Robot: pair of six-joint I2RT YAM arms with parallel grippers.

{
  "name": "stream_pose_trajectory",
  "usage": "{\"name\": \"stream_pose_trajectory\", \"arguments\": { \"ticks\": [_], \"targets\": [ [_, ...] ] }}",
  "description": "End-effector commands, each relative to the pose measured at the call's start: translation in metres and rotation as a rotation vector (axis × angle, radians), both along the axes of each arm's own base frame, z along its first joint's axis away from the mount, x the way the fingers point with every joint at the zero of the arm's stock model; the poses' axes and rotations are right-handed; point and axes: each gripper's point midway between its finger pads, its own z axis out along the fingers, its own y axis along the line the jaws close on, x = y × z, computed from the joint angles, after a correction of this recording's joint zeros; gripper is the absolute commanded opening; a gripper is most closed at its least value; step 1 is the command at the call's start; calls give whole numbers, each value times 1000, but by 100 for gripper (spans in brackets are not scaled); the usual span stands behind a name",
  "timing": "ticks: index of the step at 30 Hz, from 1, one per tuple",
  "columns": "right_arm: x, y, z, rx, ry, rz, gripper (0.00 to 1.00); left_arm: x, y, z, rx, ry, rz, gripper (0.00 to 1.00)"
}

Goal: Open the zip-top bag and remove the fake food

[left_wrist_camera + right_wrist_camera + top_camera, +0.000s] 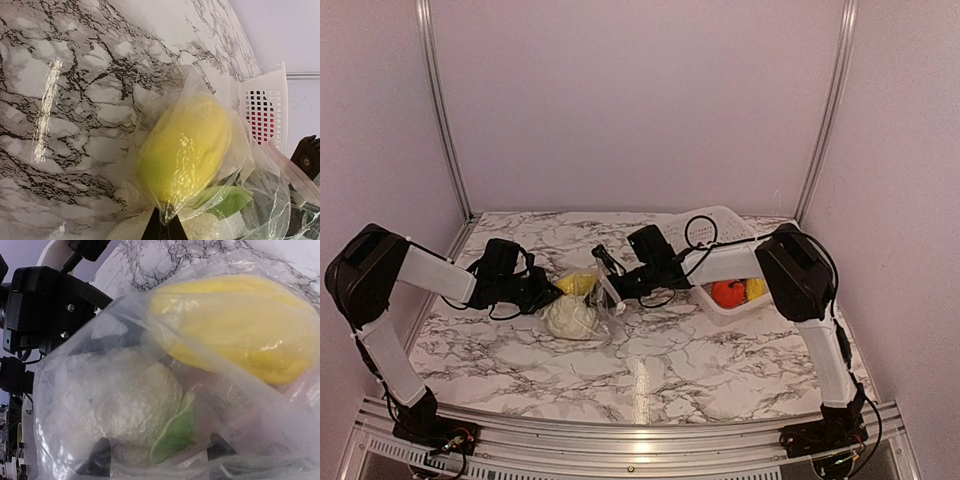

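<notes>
I see the clear crinkly zip-top bag (592,312) lying mid-way across the marble table (720,350), with a yellow plastic fruit (185,150) and a cream-white knobbly toy (125,405) inside. My left gripper (165,229) pinches its film. The right gripper (160,455) has its jaws spread against the bag. A white lattice basket (722,221) sits just beyond.

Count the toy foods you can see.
4. In the bag: a large yellow piece and a cream-white piece. In the basket: a red-orange piece and a small yellow piece. The right arm covers part of the basket, so more may be hidden.
</notes>
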Motion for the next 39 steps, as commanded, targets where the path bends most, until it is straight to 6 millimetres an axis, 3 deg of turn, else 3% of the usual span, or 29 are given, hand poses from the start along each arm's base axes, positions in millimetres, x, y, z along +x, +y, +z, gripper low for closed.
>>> {"name": "stream_pose_trajectory", "arguments": {
  "ticks": [1, 4, 12, 16, 18, 23, 27, 30, 34, 39],
  "targets": [
    [-14, 30, 24, 67, -24, 98, 64, 0, -6, -9, -5, 15, 2, 0],
    [-18, 34, 14, 65, 12, 122, 68, -1, -9, -10, -14, 17, 2, 0],
    [-43, 44, 27, 130, 75, 217, 77, -2, -11, -16, -12, 33, 11, 0],
    [-51, 47, 24, 145, 110, 250, 88, -2, -15, -16, -22, 34, 7, 0],
    [-53, 48, 18, 142, 129, 260, 88, -2, -15, -16, -23, 33, 8, 0],
    [-53, 50, -1, 105, 156, 256, 67, -3, -18, -16, -25, 34, 6, 0],
    [-52, 49, 10, 115, 140, 259, 41, -5, -16, -16, -19, 34, 5, 0],
    [-49, 42, 20, 123, 134, 240, 13, -8, -14, -12, -6, 17, -10, 0],
    [-38, 24, 36, 142, 113, 193, 1, -9, -7, -6, 28, -6, -20, 0],
    [-24, 1, 51, 165, 80, 138, 0, -10, 3, -5, 47, -15, -5, 0]
  ]
}}
